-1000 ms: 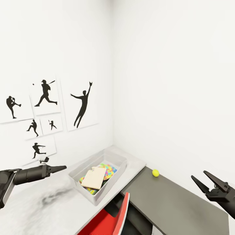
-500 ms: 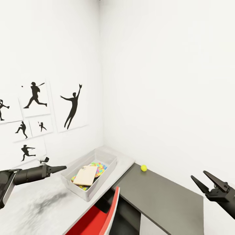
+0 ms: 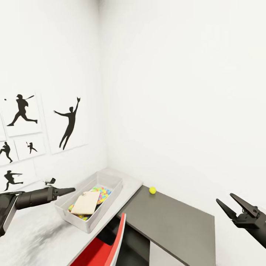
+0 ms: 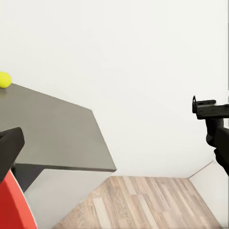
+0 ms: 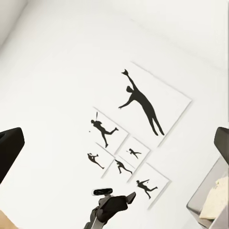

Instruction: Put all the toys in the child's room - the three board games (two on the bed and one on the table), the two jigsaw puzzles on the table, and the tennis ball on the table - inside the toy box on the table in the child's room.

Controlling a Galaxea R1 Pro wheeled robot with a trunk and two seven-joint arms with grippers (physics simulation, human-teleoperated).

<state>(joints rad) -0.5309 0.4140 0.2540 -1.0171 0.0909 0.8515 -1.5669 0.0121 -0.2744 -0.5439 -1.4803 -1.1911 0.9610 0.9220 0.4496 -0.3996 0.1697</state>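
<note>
Where the two walls meet in the head view, a pale table (image 3: pixel 33 236) runs along the left wall and a dark grey table (image 3: pixel 173 225) adjoins it on the right. At far left, the left gripper (image 3: pixel 72 190) points rightward above the pale surface, its fingers spread wide but seen edge-on, with nothing between them. Baseball silhouette prints (image 3: pixel 68 123) hang on the wall behind it; the right wrist view shows the same prints (image 5: pixel 143 102).

Just right of the left gripper's tip, the toy box (image 3: pixel 107 205), a translucent open bin, rests on the pale table, its far end toward the corner. Inside lie a tan flat board (image 3: pixel 85 203), tilted, on top of a multicoloured jigsaw puzzle (image 3: pixel 101 193); whether further items lie beneath cannot be told. One corner of the box and its pale contents show in the right wrist view (image 5: pixel 210 202).

In front of the box stands a red chair (image 3: pixel 107 247), its back edge-on to the camera. The tennis ball (image 3: pixel 152 190) sits on the dark grey table at its far edge beside the wall, apart from the box; the left wrist view shows it (image 4: pixel 5 79) at the same table's far corner above a wooden floor (image 4: pixel 143 202).

At far right, the right gripper (image 3: pixel 232 204) hangs beyond the dark table's edge, fingers spread wide and empty.
</note>
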